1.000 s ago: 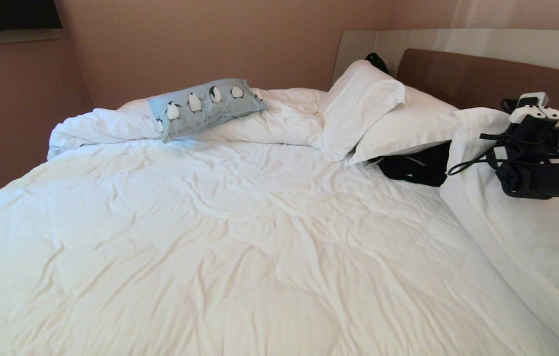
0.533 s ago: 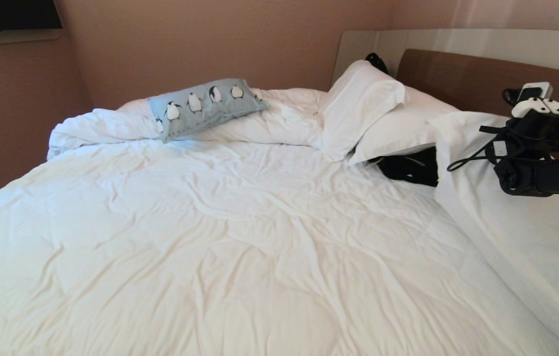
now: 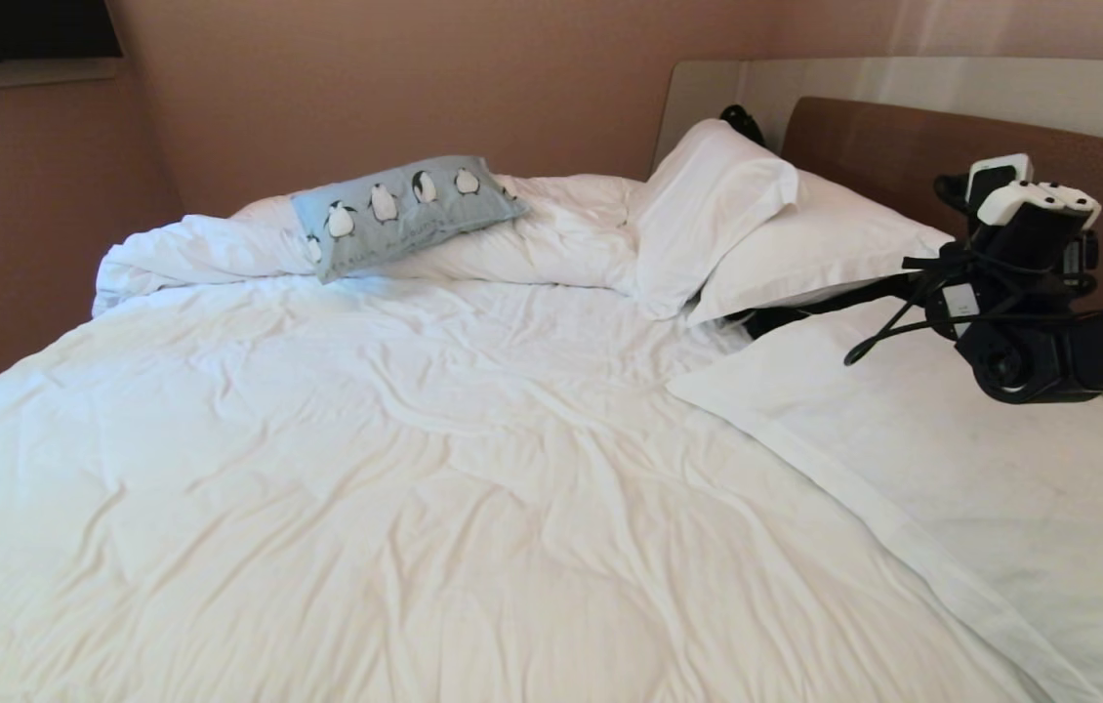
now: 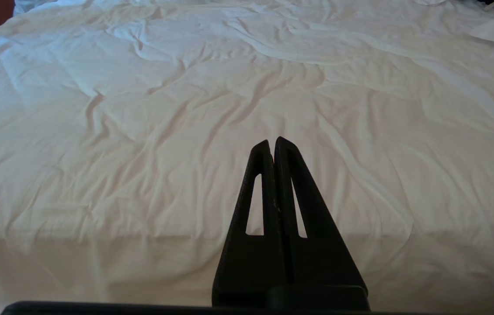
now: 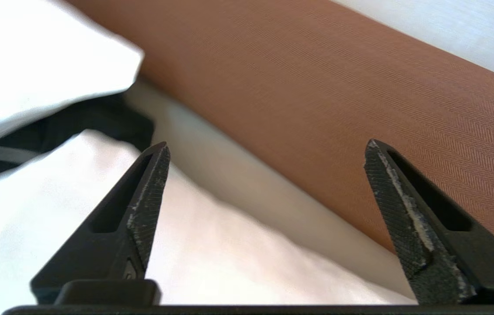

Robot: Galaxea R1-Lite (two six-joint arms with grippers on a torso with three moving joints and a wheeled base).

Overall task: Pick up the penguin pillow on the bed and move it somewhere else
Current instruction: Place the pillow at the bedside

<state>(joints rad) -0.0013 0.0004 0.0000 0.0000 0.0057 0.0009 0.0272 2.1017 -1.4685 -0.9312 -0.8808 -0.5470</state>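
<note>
Head cam looks down across the whole bed (image 3: 434, 469) toward the headboard (image 3: 903, 146). Left wrist cam sits low over the duvet (image 4: 142, 131); right wrist cam's close up on that headboard.

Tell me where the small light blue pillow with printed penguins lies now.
In the head view, the light blue penguin pillow lies at the far left of the bed, on the bunched white duvet, left of the white pillows.

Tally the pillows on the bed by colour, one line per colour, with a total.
White pillows: 3 — one propped at the headboard, one lying beside it, one flat near the right gripper.
Light blue penguin pillow: 1, on the bunched duvet at the bed's far side.
Total: 4
</note>
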